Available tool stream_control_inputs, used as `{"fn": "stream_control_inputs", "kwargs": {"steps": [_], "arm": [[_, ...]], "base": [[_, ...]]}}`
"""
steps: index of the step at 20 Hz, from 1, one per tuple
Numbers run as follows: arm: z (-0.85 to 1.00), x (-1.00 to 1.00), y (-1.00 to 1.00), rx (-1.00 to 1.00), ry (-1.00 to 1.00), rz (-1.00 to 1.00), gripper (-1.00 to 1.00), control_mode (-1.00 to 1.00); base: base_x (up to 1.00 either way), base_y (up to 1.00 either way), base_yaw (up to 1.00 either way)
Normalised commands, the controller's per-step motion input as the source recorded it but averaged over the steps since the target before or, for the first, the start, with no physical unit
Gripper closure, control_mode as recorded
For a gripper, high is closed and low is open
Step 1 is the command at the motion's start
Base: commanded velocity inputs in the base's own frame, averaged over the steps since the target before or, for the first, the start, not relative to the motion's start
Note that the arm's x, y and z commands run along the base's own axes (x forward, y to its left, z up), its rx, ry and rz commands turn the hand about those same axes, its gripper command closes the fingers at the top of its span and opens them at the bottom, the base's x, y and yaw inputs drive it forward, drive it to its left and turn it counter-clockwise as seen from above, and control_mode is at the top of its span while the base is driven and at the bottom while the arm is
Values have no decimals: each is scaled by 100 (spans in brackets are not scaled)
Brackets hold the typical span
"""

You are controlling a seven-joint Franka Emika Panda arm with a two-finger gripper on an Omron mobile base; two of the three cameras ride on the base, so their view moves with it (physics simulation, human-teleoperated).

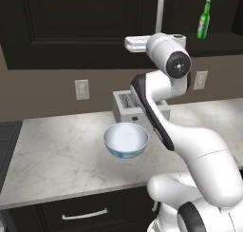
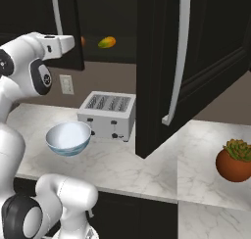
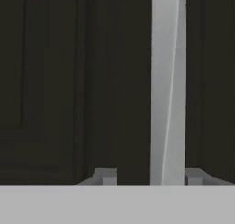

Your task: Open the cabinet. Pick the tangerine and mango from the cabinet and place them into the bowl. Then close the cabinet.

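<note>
A: Where do the task objects lie?
B: The cabinet [image 2: 162, 61] has its right door swung open; the mango [image 2: 107, 42] rests on the shelf inside, with the tangerine [image 2: 83, 41] just left of it, partly hidden. The bowl [image 1: 126, 140] stands on the counter [image 1: 57, 155], before the toaster [image 2: 108, 114].

A: And the gripper?
B: The gripper [image 3: 151, 177] faces the left door's silver handle [image 3: 167, 85], fingers spread, the bar between them.

A: Other items?
B: A green bottle [image 1: 204, 20] and a potted plant [image 2: 235, 160].
</note>
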Motion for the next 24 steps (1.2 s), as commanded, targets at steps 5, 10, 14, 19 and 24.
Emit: {"fn": "stream_control_inputs", "kwargs": {"steps": [5, 10, 14, 19, 24], "arm": [[41, -59, 100, -8, 0, 0, 100, -100], [41, -60, 100, -4, 0, 0, 100, -100], [50, -70, 100, -2, 0, 0, 100, -100], [50, -78, 100, -2, 0, 0, 100, -100], [45, -80, 100, -3, 0, 0, 100, -100]], "base": [[0, 0, 0], [0, 0, 0], [0, 0, 0], [0, 0, 0], [0, 0, 0]]}}
